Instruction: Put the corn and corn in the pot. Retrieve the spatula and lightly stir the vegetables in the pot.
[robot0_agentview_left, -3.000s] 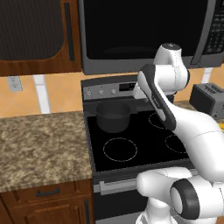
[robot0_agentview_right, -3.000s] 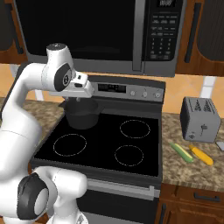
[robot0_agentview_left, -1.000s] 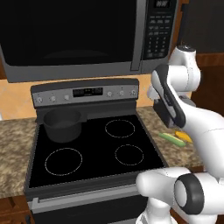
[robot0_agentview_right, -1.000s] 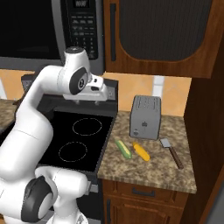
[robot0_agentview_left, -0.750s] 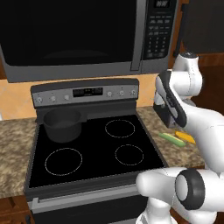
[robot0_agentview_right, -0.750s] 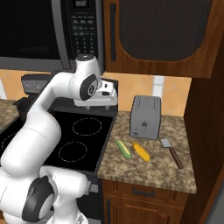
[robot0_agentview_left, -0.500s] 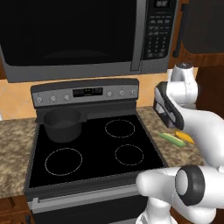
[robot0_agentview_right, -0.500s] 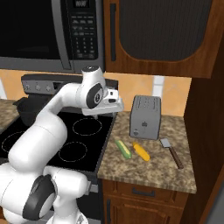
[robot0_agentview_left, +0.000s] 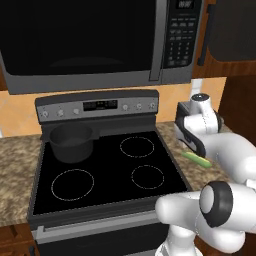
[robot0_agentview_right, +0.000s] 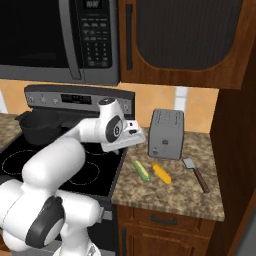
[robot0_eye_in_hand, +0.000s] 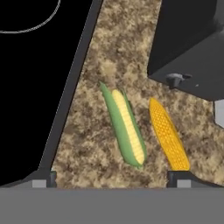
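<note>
The gripper (robot0_eye_in_hand: 110, 178) hangs above the granite counter (robot0_agentview_right: 175, 192) with its jaws spread wide and nothing between them, its two fingertips (robot0_eye_in_hand: 43, 177) rising on either side of the husked corn (robot0_eye_in_hand: 124, 125), which lies flat just right of the stove (robot0_agentview_left: 105, 170) edge. Just beside it, apart and nearly parallel, lies the bare corn (robot0_eye_in_hand: 169, 134), deeper yellow. Past both cobs stands the toaster (robot0_agentview_right: 167, 133), and to its right a spatula (robot0_agentview_right: 196, 173) rests flat on the stone. Well off on the stove's rear left burner sits the pot (robot0_agentview_left: 70, 142), upright, under the microwave (robot0_agentview_left: 100, 42).
</note>
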